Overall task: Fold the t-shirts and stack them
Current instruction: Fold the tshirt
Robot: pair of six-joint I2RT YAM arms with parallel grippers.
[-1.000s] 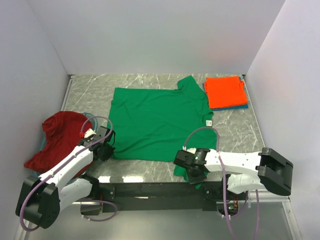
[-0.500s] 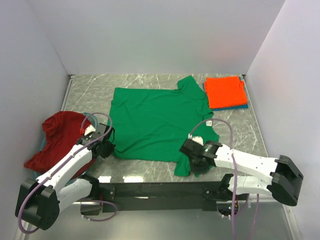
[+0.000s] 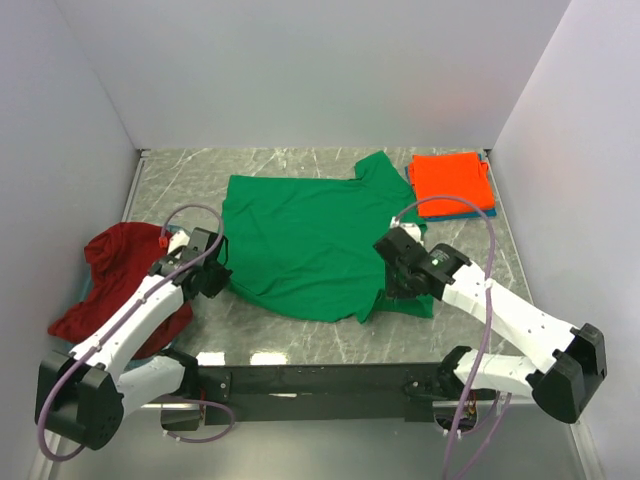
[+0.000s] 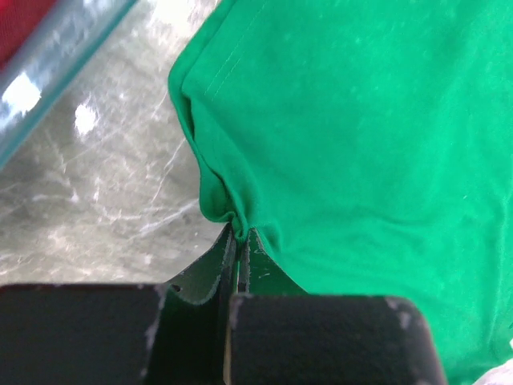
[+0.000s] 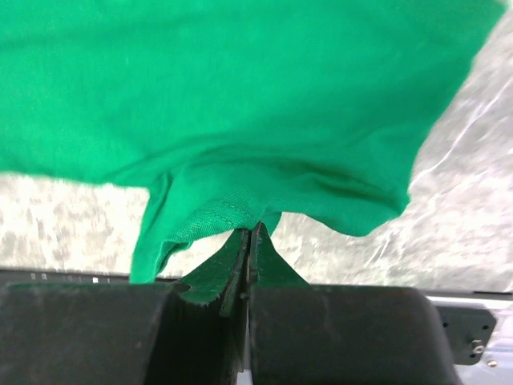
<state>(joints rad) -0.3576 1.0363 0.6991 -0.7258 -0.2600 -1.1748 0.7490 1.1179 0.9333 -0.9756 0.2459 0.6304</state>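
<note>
across the middle of the surface (image 3: 180,190), the green t-shirt (image 3: 310,235) lies long axis left to right, left end effector (image 4: 239,234) clenched on its hem corner, right end effector (image 5: 250,233) clenched on bunched cloth by the sleeve. the rest spreads away from both towards the far wall (image 3: 320,70), so i'd fold that way. orange-red shirt (image 3: 450,183) folded on a teal-blue one (image 3: 487,213) far right, dark red shirt (image 3: 120,280) heaped in a clear bin left.
</note>
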